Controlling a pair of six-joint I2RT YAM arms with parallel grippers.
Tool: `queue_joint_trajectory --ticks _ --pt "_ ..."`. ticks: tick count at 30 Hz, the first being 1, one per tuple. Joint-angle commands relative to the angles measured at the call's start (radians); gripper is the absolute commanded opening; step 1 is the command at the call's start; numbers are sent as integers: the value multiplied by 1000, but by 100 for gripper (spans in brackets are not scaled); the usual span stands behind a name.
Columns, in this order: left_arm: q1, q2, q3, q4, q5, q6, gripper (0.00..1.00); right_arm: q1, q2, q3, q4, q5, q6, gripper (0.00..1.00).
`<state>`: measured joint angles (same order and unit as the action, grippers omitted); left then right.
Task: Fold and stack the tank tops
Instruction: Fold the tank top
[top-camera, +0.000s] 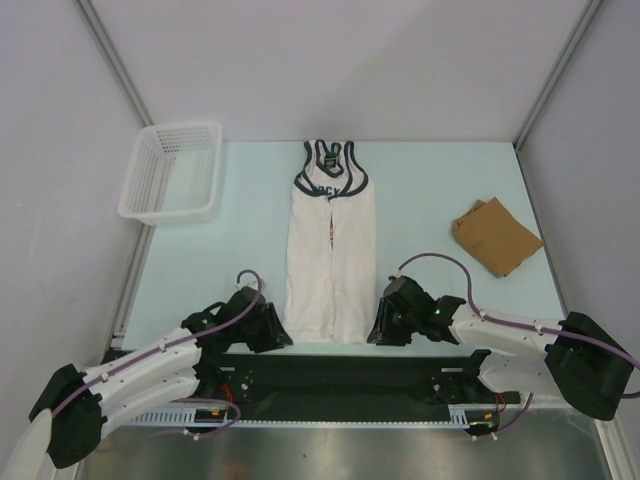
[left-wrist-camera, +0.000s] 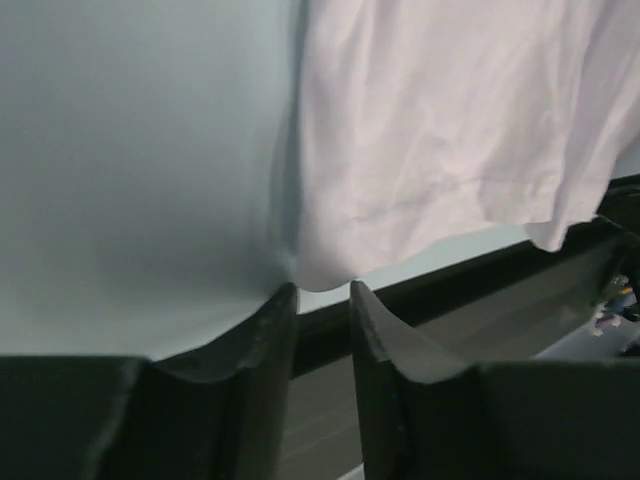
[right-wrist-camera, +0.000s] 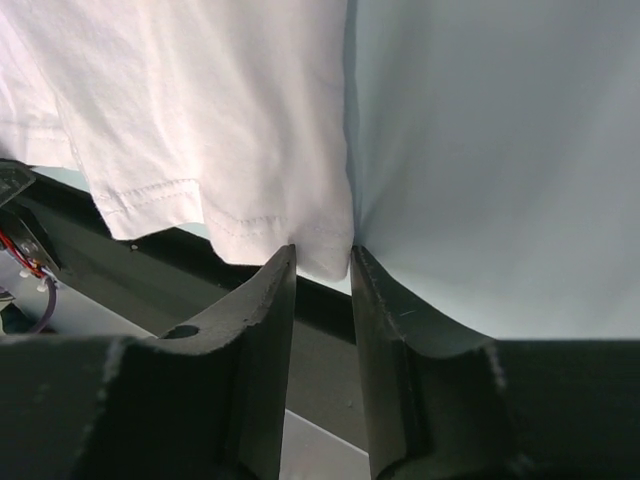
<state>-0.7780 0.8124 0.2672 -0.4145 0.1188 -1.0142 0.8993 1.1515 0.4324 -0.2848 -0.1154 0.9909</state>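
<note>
The white tank top (top-camera: 330, 250) with navy trim lies lengthwise mid-table, both sides folded in to the centre and the neck at the far end. My left gripper (top-camera: 283, 338) is at its near left hem corner (left-wrist-camera: 322, 268). The jaws stand narrowly open with that corner between the tips. My right gripper (top-camera: 376, 334) is at the near right hem corner (right-wrist-camera: 325, 250), also narrowly open, its fingertips (right-wrist-camera: 283, 262) flanking the cloth. The tan-brown tank top (top-camera: 497, 236) lies folded at the right.
A white lattice basket (top-camera: 172, 170) stands at the far left of the pale blue table (top-camera: 220, 250). A black rail (top-camera: 330, 365) runs along the near edge just in front of the hem. Grey walls enclose the sides and back.
</note>
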Motion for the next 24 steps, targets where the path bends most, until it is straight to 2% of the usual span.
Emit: queue_joint_trajectory --ticks 1,2,5,8,11,12,13,15,16,20,24 --pt "-10 -24 -78 -231 -56 -21 33 10 11 6 -76 6 -11 31" --pt "-10 -45 -82 -228 -60 -26 27 10 8 8 -94 13 -11 20" --pt "-10 -52 -69 -225 -96 -27 16 9 -27 8 -134 39 -9 0" --pt "-10 -24 -40 -233 -145 -27 16 9 -64 12 -165 45 -6 0" --pt "-10 10 -7 -250 -177 -31 34 9 -87 23 -192 56 -15 0" --pt "-10 17 -2 -251 -182 -32 50 9 -87 25 -198 59 -18 0" --pt "-10 25 4 -251 -183 -34 58 9 -88 26 -205 60 -23 0" --pt "-10 27 4 -247 -185 -35 71 9 -87 26 -203 62 -26 0" --pt "-10 24 -2 -241 -180 -35 74 9 -87 25 -195 59 -26 0" --pt "-10 19 -17 -178 -168 -27 73 9 -64 23 -179 48 -34 0" --pt "-10 50 -26 -109 -136 -26 65 9 -56 26 -175 40 -35 0"
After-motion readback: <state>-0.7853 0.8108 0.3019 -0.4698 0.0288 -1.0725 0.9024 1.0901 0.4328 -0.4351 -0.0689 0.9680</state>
